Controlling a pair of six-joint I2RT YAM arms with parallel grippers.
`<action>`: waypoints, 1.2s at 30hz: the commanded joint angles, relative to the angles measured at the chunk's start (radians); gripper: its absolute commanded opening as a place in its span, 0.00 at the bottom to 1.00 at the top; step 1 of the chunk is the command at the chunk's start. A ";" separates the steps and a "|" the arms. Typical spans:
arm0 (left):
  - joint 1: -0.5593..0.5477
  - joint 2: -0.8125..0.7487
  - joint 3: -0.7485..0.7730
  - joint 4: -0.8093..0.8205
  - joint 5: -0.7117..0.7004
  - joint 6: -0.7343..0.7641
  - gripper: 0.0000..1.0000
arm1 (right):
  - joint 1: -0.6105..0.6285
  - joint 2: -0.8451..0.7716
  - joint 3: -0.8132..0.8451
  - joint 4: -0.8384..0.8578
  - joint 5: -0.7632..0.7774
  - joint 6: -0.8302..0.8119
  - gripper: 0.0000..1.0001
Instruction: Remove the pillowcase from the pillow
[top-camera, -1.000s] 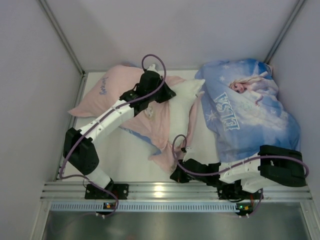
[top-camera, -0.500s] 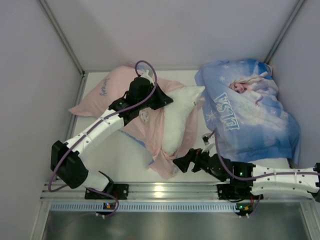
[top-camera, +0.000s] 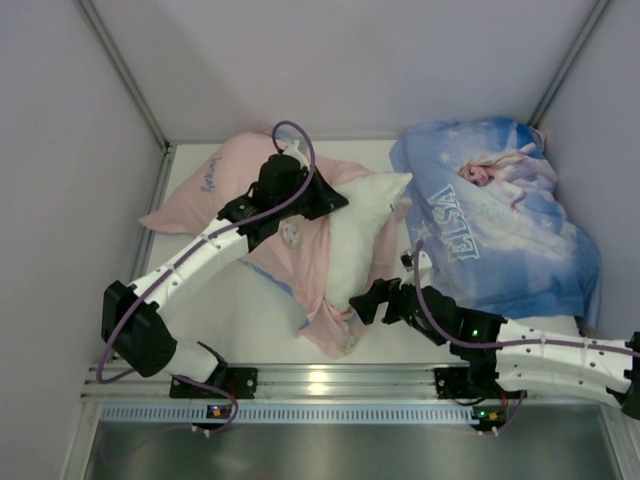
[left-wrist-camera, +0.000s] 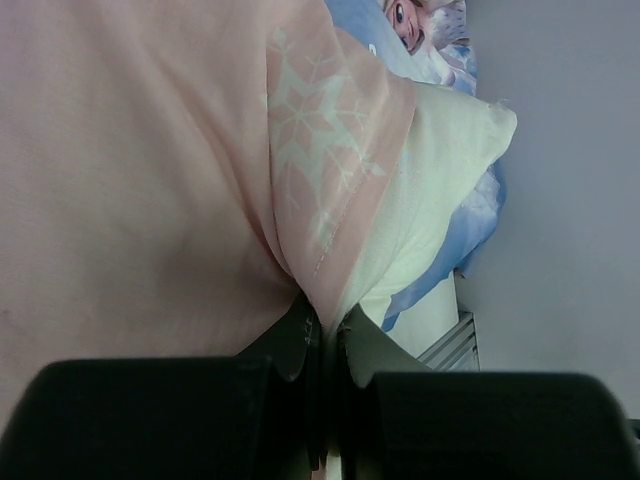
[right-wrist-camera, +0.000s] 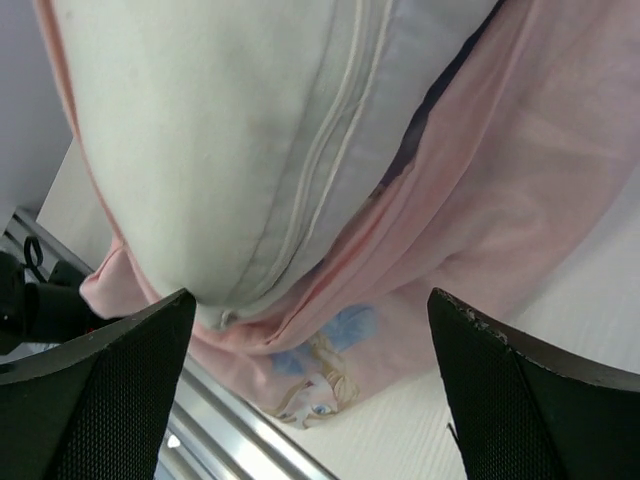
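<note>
So the thin fabric pillowcase (top-camera: 215, 185), pale pink on one face and light blue Elsa print on the other, is only half off. It's bunched along the left side and under the near end of the plump plain white rectangular pillow (top-camera: 365, 230), mid-left on the white tabletop (top-camera: 250, 320). The left gripper (left-wrist-camera: 322, 325) is clamped shut on a fold of pink fabric right at the pillow's edge. The right gripper (right-wrist-camera: 308, 300) is wide open with nothing in it, hovering just off the pillow's near end where the seam shows.

What worries me: the case wraps right under that end, so if the right gripper closes here it could grab pink fabric along with the pillow. Then both arms pull the same cloth and nothing slides off. It could also pinch too little stuffing and slip once the left pulls. The left's bite looks like a thin fold, so a hard tug might yank it free. And the other pillow clad in blue Elsa print (top-camera: 500, 230) sits just beside on the right, so a wide swing could drag it along.
</note>
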 joint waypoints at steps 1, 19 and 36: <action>-0.008 -0.055 0.008 0.152 0.045 -0.024 0.00 | -0.116 0.033 0.019 0.143 -0.169 -0.026 0.93; -0.008 -0.060 -0.004 0.175 0.084 -0.014 0.00 | -0.216 0.257 0.003 0.439 -0.429 -0.013 0.90; -0.008 -0.127 -0.006 0.014 0.115 0.106 0.99 | -0.276 0.330 -0.026 0.601 -0.429 -0.004 0.00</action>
